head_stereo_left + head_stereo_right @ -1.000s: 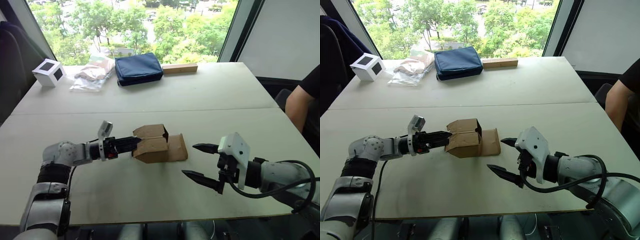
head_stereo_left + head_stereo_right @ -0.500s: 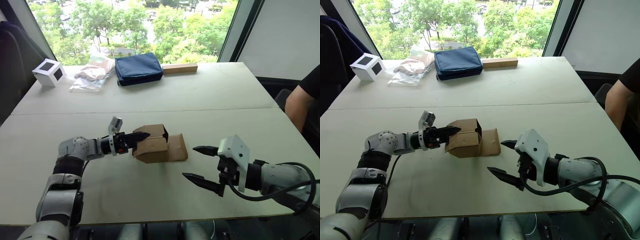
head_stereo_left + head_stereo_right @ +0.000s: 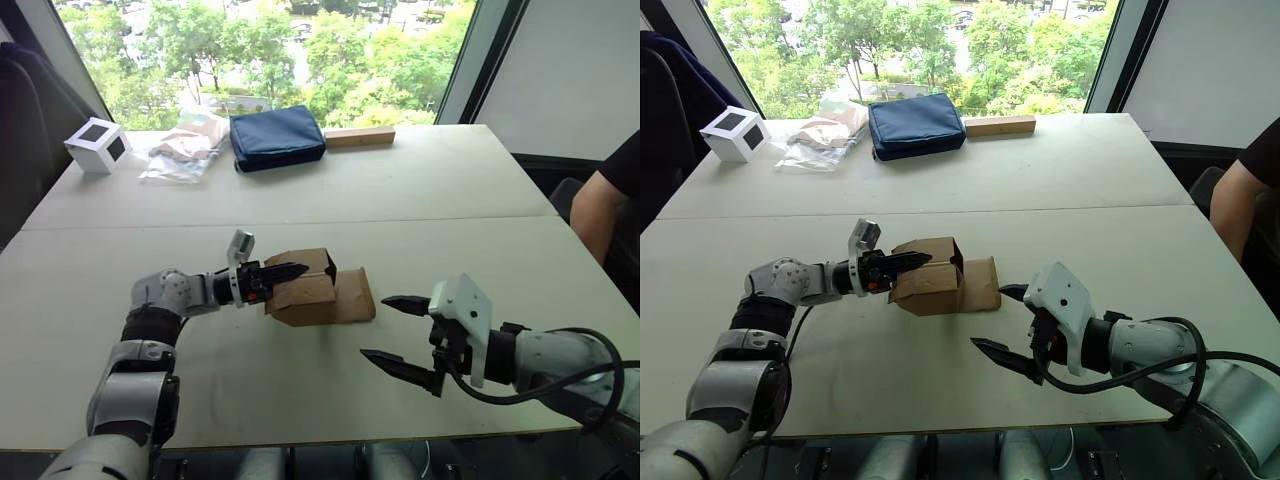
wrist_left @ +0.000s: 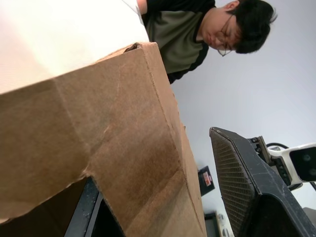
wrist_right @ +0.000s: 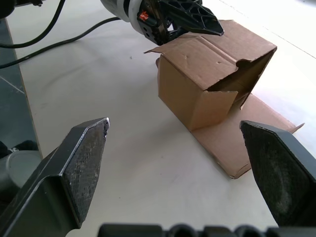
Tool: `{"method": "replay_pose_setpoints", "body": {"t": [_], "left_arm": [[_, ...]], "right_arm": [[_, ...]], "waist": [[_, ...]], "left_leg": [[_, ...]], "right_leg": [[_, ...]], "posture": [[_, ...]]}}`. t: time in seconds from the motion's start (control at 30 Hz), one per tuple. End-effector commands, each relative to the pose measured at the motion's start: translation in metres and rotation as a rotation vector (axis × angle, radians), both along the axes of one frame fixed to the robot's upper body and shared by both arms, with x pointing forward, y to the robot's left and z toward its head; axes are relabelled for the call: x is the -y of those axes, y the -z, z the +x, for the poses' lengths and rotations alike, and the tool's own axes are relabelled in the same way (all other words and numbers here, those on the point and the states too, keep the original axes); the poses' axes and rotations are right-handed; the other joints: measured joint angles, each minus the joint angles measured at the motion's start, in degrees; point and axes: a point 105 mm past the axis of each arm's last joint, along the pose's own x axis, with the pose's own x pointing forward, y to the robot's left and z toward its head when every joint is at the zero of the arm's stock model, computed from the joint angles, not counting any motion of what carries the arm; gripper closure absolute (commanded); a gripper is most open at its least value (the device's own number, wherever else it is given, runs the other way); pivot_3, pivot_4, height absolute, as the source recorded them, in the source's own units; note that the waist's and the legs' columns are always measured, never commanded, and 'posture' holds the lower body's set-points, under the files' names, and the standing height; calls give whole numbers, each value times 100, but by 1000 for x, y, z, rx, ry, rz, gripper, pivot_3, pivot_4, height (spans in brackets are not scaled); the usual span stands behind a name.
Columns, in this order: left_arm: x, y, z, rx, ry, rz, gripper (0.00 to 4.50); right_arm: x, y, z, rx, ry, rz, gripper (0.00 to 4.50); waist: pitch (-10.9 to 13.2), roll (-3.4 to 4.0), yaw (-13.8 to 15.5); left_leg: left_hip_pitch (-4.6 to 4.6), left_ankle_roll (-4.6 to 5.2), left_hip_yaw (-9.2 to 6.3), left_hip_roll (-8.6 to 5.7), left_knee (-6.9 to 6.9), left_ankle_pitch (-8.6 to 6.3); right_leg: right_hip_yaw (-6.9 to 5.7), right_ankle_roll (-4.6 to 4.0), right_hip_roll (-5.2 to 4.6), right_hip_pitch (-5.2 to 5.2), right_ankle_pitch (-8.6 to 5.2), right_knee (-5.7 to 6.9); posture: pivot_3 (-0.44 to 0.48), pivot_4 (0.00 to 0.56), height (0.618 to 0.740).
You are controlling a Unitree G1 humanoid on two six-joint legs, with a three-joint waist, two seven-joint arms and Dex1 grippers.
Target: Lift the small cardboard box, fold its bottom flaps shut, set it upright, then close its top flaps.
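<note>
The small cardboard box (image 3: 305, 292) lies on its side at the middle of the table, brown, its ends facing left and right. One flap (image 3: 356, 295) on the right end lies flat on the table; which end's flaps are the bottom flaps or the top flaps I cannot tell. My left gripper (image 3: 290, 270) reaches in from the left, over the box's upper left flap (image 5: 190, 47). In the left wrist view the cardboard (image 4: 98, 128) sits between the fingers (image 4: 247, 187), and one pad stands off it. My right gripper (image 3: 376, 327) hovers wide open, right of the box.
At the table's far side sit a white cube with black squares (image 3: 97, 145), a plastic bag (image 3: 180, 150), a blue pouch (image 3: 277, 137) and a long wooden block (image 3: 360, 137). A person's arm (image 3: 600, 205) is at the right edge.
My left gripper has pushed right onto the box's left flap and its fingers have narrowed. The right gripper has drifted slightly left and stayed open. The box has not moved.
</note>
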Motion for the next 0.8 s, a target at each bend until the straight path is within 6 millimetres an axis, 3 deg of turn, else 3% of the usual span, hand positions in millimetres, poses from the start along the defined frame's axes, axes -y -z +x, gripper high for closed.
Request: {"method": "replay_pose_setpoints", "body": {"t": [0.03, 0.1, 0.13, 0.33, 0.5, 0.57, 0.67, 0.8], "left_arm": [[1, -15, 4, 52, 4, -27, 3526], [1, -17, 3, 58, 6, -32, 4341], [0, -19, 3, 62, 8, -34, 4441], [-6, -38, -3, 189, 43, -31, 4441], [-12, -98, -8, 515, 79, -6, 4441], [-11, -118, -11, 632, 104, 25, 4500], [-9, -161, -15, 836, 145, 43, 4500], [-6, -185, -17, 959, 186, 57, 4500]], "right_arm": [[-3, -4, -4, 34, -21, 7, 0], [-3, -3, -4, 32, -20, 8, 0], [-3, -2, -4, 32, -21, 9, 0], [-3, -6, -1, 36, 0, 69, 0], [16, -53, 46, 169, 242, 412, 0], [20, -74, 61, 209, 298, 534, 574], [11, -115, 81, 266, 290, 752, 1505], [1, -142, 90, 301, 243, 851, 2873]], "waist": [[0, 0, -1], [0, 0, -1], [0, 0, -1], [1, -2, -5], [4, -10, -24], [5, -10, -22], [6, -8, -15], [3, -2, -23]], "left_leg": [[0, 0, 0, 0, 0, 0], [0, 0, 0, 0, 0, 0], [0, 0, 0, 0, 0, 0], [0, 0, 0, 1, 0, 0], [1, -5, 0, 6, 1, 3], [0, -10, -1, 7, 0, 6], [-4, -20, -1, 6, -5, 12], [0, -51, 0, -1, -13, 29]], "right_leg": [[0, 0, 1, 0, 0, 0], [0, 0, 1, 0, 0, 0], [0, 0, 0, 0, 0, 0], [0, 0, 2, 0, 0, 1], [8, 0, 0, -2, 0, 4], [8, -1, -3, -3, 0, 4], [7, -1, 2, -11, 1, 3], [3, -1, 2, -12, 0, 9]], "posture": [[0, 150, 737], [0, 150, 737], [0, 150, 737], [0, 150, 737], [0, 150, 737], [0, 150, 737], [0, 150, 737], [0, 150, 737]]}}
